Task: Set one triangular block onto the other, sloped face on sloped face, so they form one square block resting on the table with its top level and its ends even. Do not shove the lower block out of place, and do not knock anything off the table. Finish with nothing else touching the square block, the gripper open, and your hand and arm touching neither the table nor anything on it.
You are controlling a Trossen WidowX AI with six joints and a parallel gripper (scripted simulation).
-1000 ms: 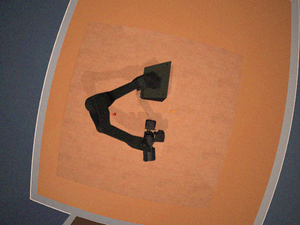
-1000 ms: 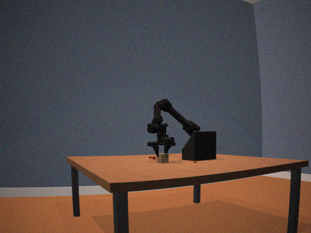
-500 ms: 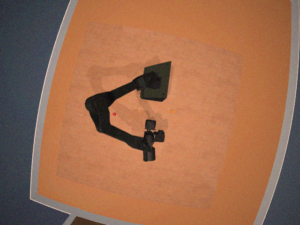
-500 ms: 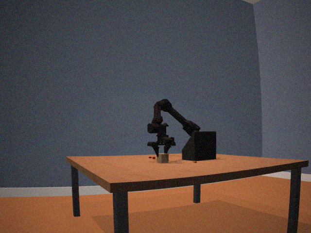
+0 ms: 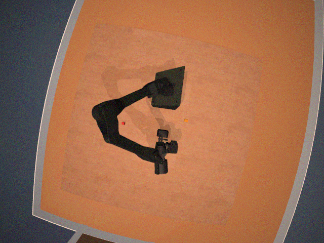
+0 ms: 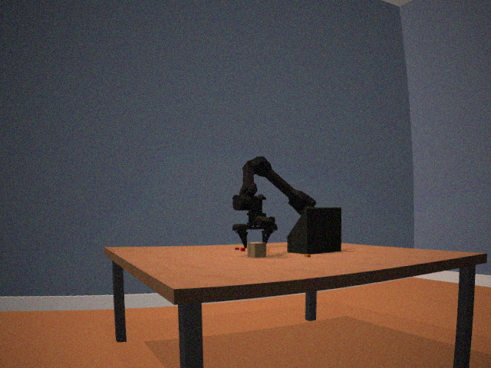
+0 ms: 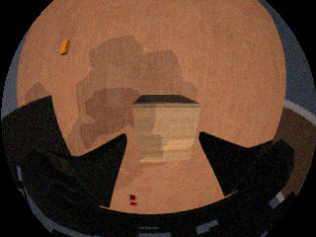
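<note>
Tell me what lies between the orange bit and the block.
In the wrist view, only a shadow shows between the orange bit and the block; no object.

From my station, the top view looks steeply down from high above the counter [image 5: 204, 177] [image 6: 277, 273] [image 7: 227, 59], rotated slightly in frame. The exterior view stands well back, past one corner, facing across at a low angle toward a blue wall [image 6: 119, 138]. The wrist view sits closest, looking down past the hand's fingers. Top and exterior share the whole arm [image 5: 128, 100] [image 6: 279, 182].
</note>
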